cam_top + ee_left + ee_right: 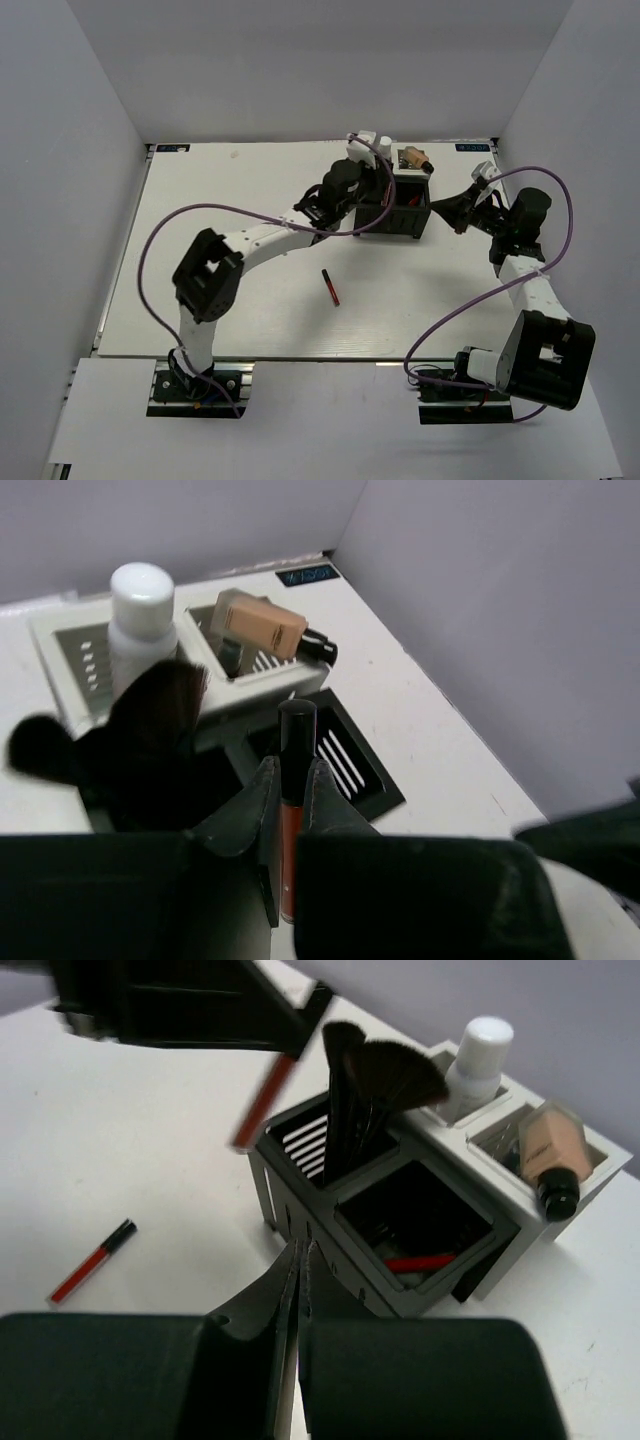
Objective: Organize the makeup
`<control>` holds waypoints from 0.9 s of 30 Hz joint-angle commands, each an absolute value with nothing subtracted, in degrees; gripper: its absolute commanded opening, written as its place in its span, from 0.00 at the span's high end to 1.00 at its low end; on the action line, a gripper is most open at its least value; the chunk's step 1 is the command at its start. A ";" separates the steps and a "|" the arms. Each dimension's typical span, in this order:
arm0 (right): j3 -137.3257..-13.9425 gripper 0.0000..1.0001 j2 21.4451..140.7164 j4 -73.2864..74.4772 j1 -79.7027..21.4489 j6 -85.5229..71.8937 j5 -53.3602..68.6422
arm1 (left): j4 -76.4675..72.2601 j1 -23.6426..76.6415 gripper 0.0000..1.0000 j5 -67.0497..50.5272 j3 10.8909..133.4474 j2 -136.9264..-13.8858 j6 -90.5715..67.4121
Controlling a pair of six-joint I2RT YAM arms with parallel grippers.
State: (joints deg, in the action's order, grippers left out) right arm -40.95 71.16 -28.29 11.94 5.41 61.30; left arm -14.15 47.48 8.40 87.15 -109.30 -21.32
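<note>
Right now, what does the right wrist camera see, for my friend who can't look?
The left gripper holds a red-black pencil above a black box with brushes standing in it. Beside it are a white bottle and a tan bottle; a second pencil lies on the table.

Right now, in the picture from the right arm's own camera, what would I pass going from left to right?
loose pencil lying flat → raised pencil, tilted in the air → black brushes → white bottle → tan bottle, leaning over
</note>
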 commanded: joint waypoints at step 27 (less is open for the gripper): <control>-44.74 0.75 70.84 -13.10 14.68 19.77 67.58 | -31.73 48.34 0.99 6.15 106.35 -132.19 -15.91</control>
